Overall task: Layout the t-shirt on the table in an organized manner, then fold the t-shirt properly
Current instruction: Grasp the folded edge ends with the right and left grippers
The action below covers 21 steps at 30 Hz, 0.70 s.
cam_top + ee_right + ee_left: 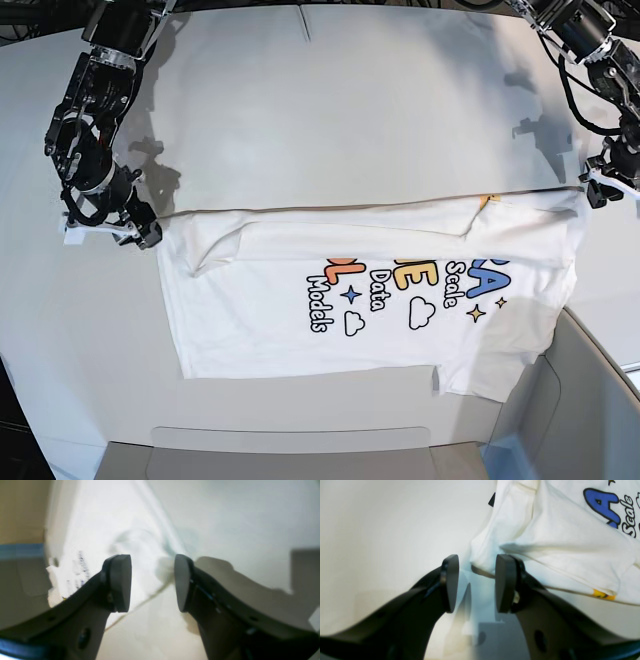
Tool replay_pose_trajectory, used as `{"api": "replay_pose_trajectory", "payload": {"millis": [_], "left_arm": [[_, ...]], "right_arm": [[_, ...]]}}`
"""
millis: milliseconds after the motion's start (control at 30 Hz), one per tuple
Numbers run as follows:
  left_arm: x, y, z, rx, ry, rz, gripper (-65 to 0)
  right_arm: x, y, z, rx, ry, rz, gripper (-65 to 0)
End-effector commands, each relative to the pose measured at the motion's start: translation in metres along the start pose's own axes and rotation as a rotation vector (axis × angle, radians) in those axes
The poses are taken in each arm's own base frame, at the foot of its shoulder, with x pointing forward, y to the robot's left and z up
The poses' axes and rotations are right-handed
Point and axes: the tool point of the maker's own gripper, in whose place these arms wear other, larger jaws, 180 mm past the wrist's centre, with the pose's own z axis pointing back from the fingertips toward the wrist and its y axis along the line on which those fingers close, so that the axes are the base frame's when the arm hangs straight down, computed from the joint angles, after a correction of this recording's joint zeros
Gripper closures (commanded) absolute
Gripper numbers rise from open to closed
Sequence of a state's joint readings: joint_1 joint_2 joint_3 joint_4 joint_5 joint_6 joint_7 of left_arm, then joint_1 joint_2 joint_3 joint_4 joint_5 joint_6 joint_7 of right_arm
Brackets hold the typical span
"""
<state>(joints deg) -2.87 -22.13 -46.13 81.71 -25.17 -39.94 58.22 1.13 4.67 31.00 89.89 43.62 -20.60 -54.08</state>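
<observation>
The white t-shirt (250, 320) lies spread on the white table (350, 120), print up, its far part folded over along a straight edge. My left gripper (598, 192) stands at the shirt's far right corner. In the left wrist view the left gripper (478, 562) is open, and a folded corner of the t-shirt (557, 530) pokes between its tips without being pinched. My right gripper (143, 235) is at the shirt's far left corner. In the right wrist view the right gripper (152, 562) is open over blurred t-shirt (100, 530) cloth lying on the table (237, 517).
A grey-white bin (590, 400) sits at the near right corner, touching the shirt's sleeve. A low ledge (290, 440) runs along the near edge. Both arms reach in from the far corners, trailing cables.
</observation>
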Motion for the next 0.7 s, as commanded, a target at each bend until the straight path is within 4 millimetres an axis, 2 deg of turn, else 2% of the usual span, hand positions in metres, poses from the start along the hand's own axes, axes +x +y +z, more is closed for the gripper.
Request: {"api": "replay_pose_trajectory", "payload": {"millis": [0,133,267,367,467,567,667], "left_arm": [[0.02,0.002,0.005,0.002,-0.057,-0.018,-24.5],[0.02,0.001,0.005,0.001,-0.058,-0.017,-24.5],[0.02,0.001,0.005,0.001,-0.058,-0.017,-24.5],[0.02,0.001,0.005,0.001,-0.058,-0.017,-24.5],[0.02,0.001,0.005,0.001,-0.058,-0.017,-24.5],[0.021,0.001,0.005,0.002,-0.061,-0.013,-24.6],[0.035,-0.003,0.002,-0.01,-0.091,-0.003,-24.8]], "right_arm": [[0.011,0.001,-0.001,0.007,-0.008,0.001,-28.0],[0.006,-0.021,-0.019,-0.048,0.048,-0.046,-28.0],[0.011,-0.027,-0.03,-0.066,0.075,-0.067,-28.0],[0.01,-0.015,-0.035,-0.039,0.088,-0.048,-28.0],[-0.005,0.0,-0.041,-0.022,0.131,0.011,-28.0],[-0.014,0.004,-0.044,-0.018,0.152,0.024,-28.0],[-0.023,0.007,-0.046,-0.01,0.164,0.016,-27.9]]}}
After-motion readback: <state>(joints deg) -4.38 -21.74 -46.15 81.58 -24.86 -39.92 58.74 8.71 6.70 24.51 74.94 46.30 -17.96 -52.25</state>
